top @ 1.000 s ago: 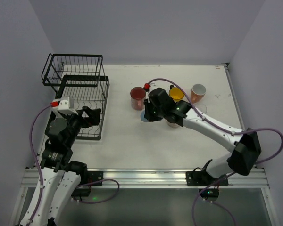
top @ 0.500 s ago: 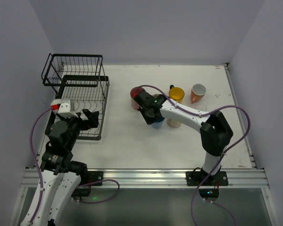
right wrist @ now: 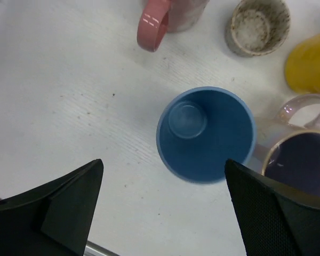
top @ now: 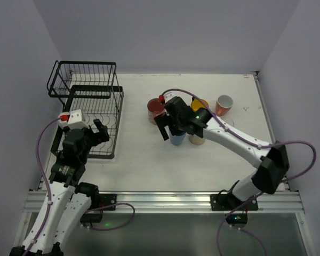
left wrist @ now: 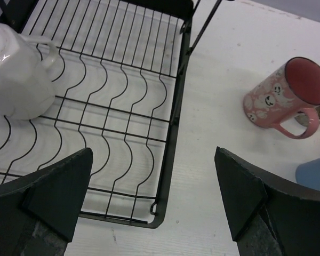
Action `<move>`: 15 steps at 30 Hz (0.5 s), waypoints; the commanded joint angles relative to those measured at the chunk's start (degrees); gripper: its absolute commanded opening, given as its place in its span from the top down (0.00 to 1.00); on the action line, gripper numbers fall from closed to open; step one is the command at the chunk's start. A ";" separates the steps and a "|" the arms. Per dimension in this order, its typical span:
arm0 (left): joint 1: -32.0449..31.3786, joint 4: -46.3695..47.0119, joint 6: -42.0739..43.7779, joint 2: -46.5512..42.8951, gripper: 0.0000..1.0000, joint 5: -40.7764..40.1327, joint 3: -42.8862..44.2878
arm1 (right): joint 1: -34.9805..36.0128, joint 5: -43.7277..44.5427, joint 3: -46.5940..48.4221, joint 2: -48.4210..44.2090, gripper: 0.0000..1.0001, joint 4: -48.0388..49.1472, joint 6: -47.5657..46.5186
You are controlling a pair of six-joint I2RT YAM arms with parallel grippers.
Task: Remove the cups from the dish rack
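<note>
**Item 1 – dish rack [top: 85, 104].** Black wire, two tiers, standing on the left side of the white table [top: 144, 165]. In my left wrist view, one white mug [left wrist: 18, 74] rests on the curved wires of the lower tray, at the left of that view.

**Item 2 – left gripper [top: 100, 129].** I see it hanging over the near right corner of the rack. Its fingers are spread wide with nothing between them, and neither finger touches the rack or the white mug.

**Item 3 – right gripper [right wrist: 164, 165].** It sits mid-table above the unloaded cups, fingers spread far apart and gripping nothing.

**Item 4 – blue cup [right wrist: 205, 133].** Out of the rack, upright on the table with its mouth up, directly below the right gripper. I see a gap between it and each finger.

**Item 5 – pink mug [left wrist: 285, 96].** Printed with small faces and red inside. It stands upright on the table near the blue cup, on the rack side.

**Item 6 – remaining cups on the table.**
- A speckled beige cup [right wrist: 257, 26] stands upright near the pink mug.
- A yellow mug [right wrist: 312, 61] stands beside the beige cup.
- A lavender mug [right wrist: 296, 160] stands close against the blue cup; I cannot tell whether they touch.
- A salmon cup [top: 224, 104] stands upright, farther right and apart from the cluster.
</note>
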 commanded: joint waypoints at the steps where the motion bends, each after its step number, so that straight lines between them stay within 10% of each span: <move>1: -0.32 -1.44 -2.95 3.60 0.00 -6.77 3.53 | 0.51 -2.10 -3.75 -13.43 0.01 5.75 -0.13; 10: 2.04 0.84 -7.62 12.21 0.00 -21.01 3.10 | 1.04 -9.14 -26.75 -40.04 0.01 27.18 5.31; 15: 20.48 5.93 -6.57 14.77 0.00 -13.57 -0.59 | 1.04 -11.34 -32.85 -47.72 0.01 33.18 6.11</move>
